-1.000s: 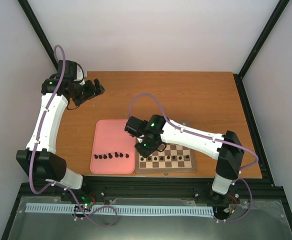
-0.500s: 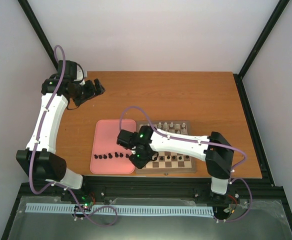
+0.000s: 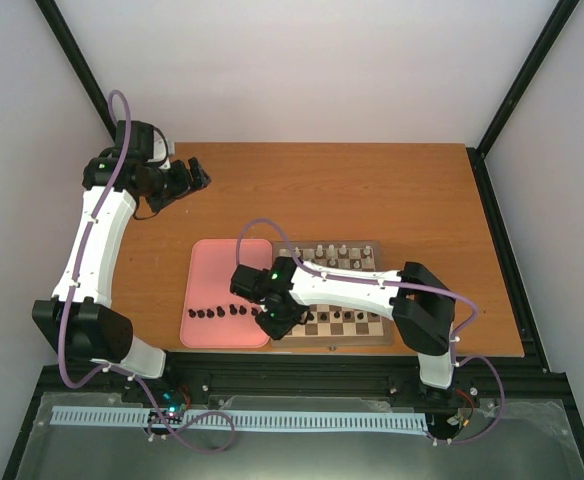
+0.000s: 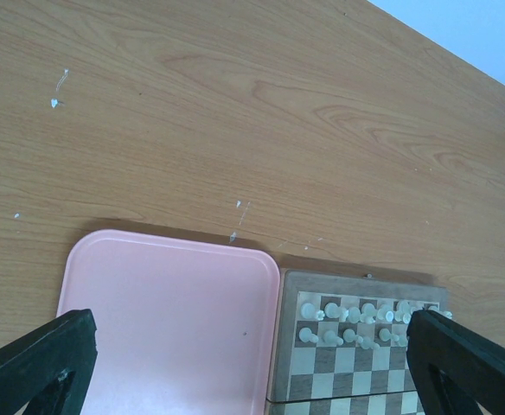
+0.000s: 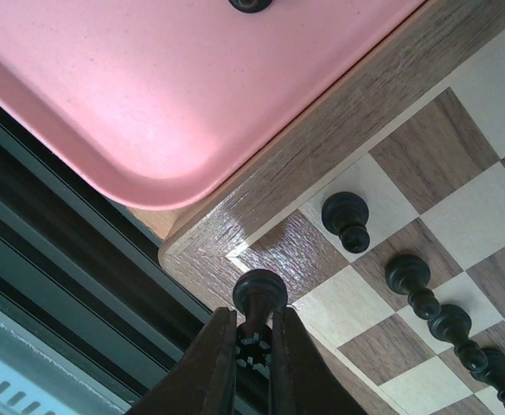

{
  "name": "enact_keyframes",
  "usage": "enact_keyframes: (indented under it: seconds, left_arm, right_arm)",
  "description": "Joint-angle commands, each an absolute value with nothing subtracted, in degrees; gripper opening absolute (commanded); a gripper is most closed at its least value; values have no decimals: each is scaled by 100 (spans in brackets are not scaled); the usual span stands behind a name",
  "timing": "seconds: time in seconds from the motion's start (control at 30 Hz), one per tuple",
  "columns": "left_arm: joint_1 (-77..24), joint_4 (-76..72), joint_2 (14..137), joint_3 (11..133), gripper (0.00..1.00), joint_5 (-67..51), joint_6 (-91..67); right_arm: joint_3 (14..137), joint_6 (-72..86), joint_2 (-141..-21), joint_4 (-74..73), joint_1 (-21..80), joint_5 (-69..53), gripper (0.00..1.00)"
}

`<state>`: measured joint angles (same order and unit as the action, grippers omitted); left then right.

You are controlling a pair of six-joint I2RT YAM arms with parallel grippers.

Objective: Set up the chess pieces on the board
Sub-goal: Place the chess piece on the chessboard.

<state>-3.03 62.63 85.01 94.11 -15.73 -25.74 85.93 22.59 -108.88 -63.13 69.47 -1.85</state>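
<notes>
One black piece (image 5: 259, 292) is being clamped upright by the right gripper (image 5: 254, 318), with its round base being shown just past the fingertips. It is being held over the dark corner square at the near left of the board (image 5: 348, 112); whether its base is touching the wood cannot be told. A pawn (image 5: 346, 220) is being carried by the light square just beside that corner. More black pieces (image 5: 412, 281) are being shown in a line running away from it along the board.

The rounded corner of the pink tray (image 5: 149, 95) is being seen just beside the board's border, the two lying side by side on the table (image 3: 392, 190). From above, several loose pieces (image 3: 220, 312) are being borne in a short row by the near part of the tray, left of the right gripper. White pieces (image 3: 337, 252) are being shown lined up along the far edge of the board.

The left gripper (image 3: 194, 176) is being held over the far left corner of the table, well apart from board and tray. Its fingers (image 4: 45, 359) are being held spread wide, with nothing between them.
</notes>
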Motion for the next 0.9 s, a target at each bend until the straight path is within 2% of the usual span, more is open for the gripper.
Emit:
enact_keyframes:
  seconds: [0.0,0.87]
  left_arm:
    - [-333,6161,8404,9433,100,-1639,-2558]
    - [-333,6175,8474,9444,100,-1608,-2542]
  right_arm:
    - [8529,2396,-10951,-6253,6962,34,6]
    - [8243,2332,-10959,-5930,6764,-244,7]
